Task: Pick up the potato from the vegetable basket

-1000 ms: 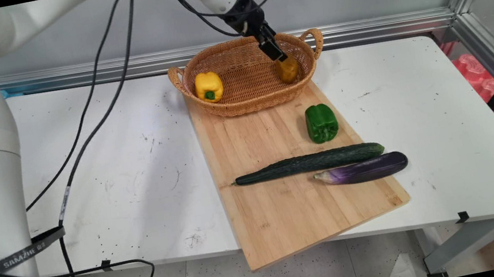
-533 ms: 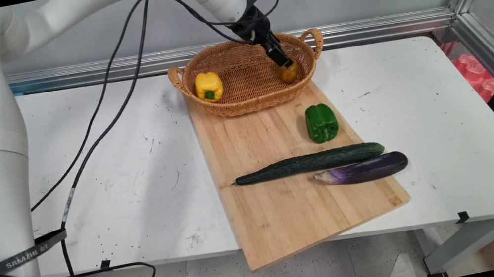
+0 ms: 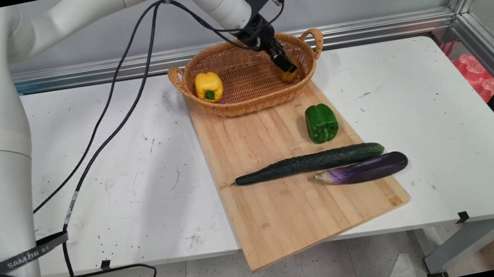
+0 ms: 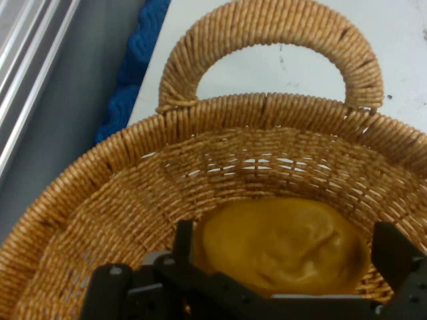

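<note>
My gripper (image 3: 288, 67) reaches down into the right end of a wicker basket (image 3: 251, 106). It stands open around an orange-yellow rounded vegetable (image 3: 291, 76) lying against the basket's wall. In the hand view that vegetable (image 4: 280, 243) sits between my two fingertips (image 4: 185, 233), with the gripper (image 4: 288, 235) straddling it and the basket's rim and handle (image 4: 267, 107) just beyond. I cannot tell whether the fingers touch it. A yellow bell pepper (image 3: 208, 86) lies at the basket's left end.
The basket stands on the far end of a wooden cutting board (image 3: 279, 213) that overhangs the table's near edge. On the board lie a green bell pepper (image 3: 321, 122), a long cucumber (image 3: 311, 162) and a purple eggplant (image 3: 362, 169). Black cables hang at the left.
My gripper has come lower into the basket, down around the orange-yellow vegetable, which has stayed in place. Nothing else has moved.
</note>
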`<act>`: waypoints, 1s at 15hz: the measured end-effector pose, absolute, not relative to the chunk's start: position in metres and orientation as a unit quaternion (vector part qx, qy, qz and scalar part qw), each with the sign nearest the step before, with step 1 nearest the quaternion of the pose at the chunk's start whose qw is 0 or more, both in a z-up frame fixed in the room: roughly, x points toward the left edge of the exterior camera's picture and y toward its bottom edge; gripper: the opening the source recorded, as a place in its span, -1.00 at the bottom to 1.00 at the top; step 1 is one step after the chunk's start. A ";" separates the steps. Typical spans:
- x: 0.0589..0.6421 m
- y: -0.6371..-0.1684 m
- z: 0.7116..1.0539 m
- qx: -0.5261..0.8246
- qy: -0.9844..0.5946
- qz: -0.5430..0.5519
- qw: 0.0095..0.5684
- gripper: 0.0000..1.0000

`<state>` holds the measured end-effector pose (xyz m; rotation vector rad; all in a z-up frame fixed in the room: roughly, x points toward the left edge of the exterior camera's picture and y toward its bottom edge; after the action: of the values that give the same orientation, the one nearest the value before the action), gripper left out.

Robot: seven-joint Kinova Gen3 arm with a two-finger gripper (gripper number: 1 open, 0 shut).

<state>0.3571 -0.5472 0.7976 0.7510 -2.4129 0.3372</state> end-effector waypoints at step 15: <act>0.346 -0.548 0.770 0.326 -0.890 0.130 0.291 1.00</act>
<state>0.3462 -0.5482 0.7699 0.8692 -2.3739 0.3480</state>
